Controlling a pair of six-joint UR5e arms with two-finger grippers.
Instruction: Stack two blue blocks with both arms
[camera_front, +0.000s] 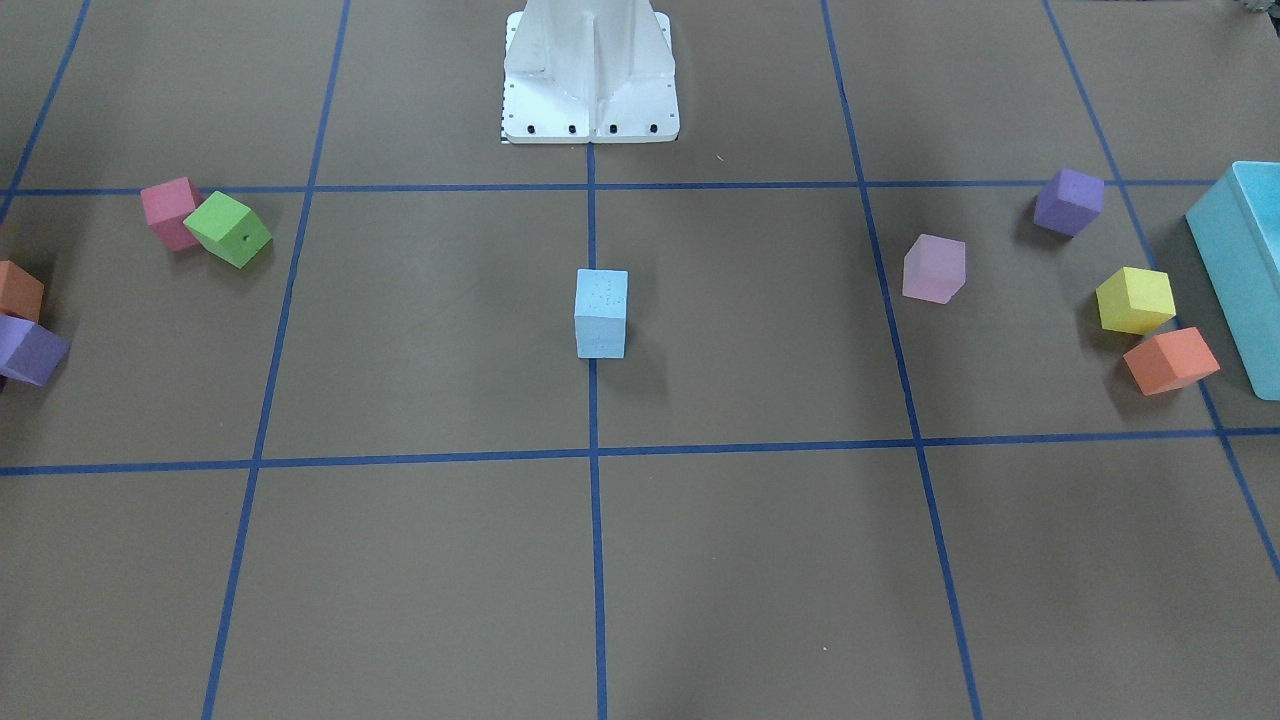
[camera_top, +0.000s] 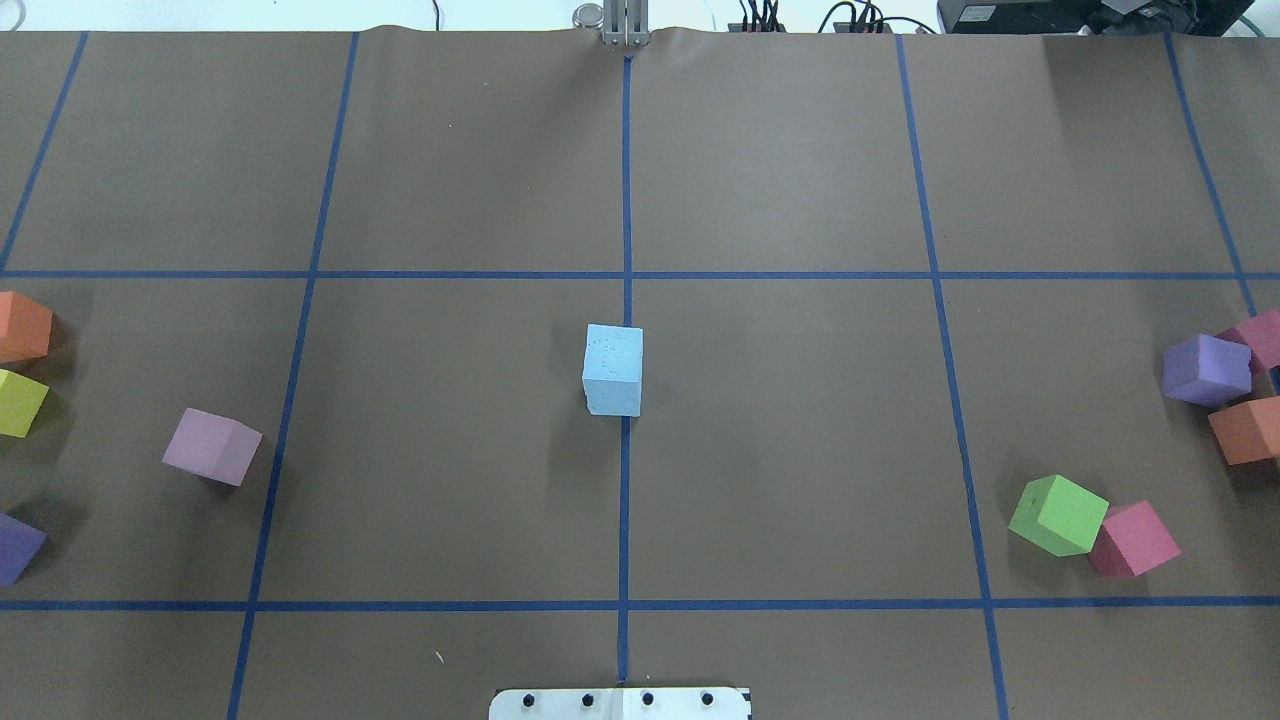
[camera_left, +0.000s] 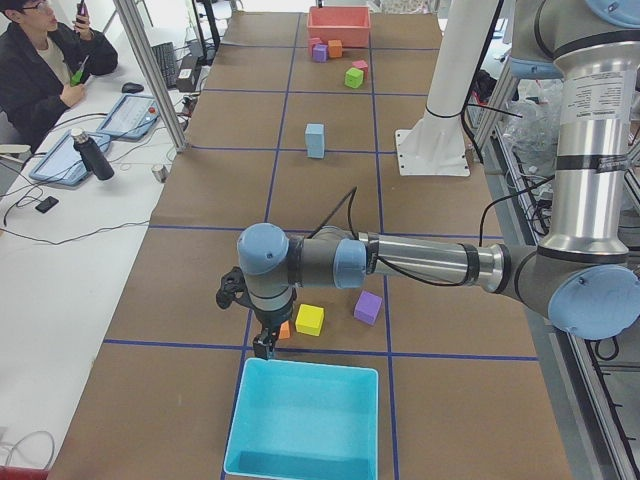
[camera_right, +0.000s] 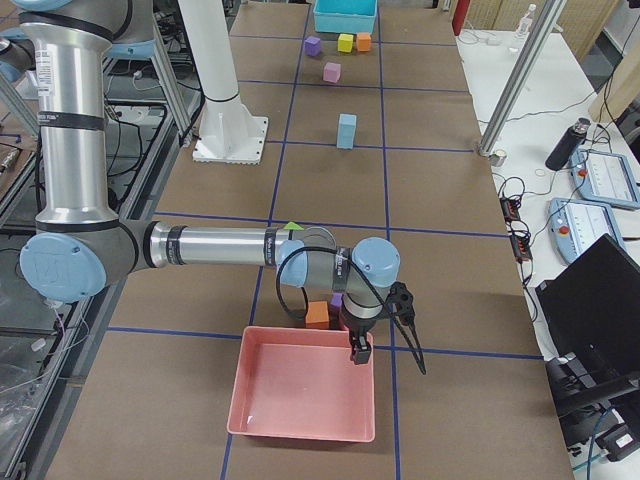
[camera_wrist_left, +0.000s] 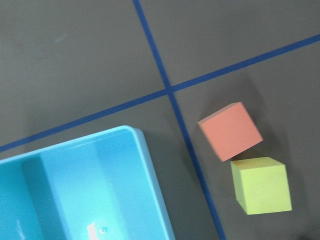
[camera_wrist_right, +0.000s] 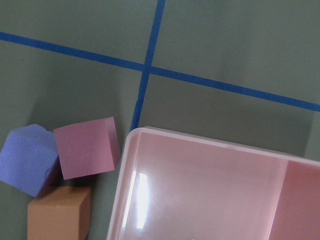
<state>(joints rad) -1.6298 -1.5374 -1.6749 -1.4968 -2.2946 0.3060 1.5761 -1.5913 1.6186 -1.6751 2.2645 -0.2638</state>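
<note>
The two blue blocks stand as one column, two cubes tall, on the centre line of the table. The column also shows in the overhead view, the exterior left view and the exterior right view. My left gripper hangs far from it, over the rim of the turquoise box. My right gripper hangs at the other table end, over the rim of the pink tray. I cannot tell whether either is open or shut. Neither wrist view shows fingers.
The white pedestal stands behind the column. Purple, pink, yellow and orange cubes lie by the turquoise box. Green, magenta, orange and purple cubes lie at the other end.
</note>
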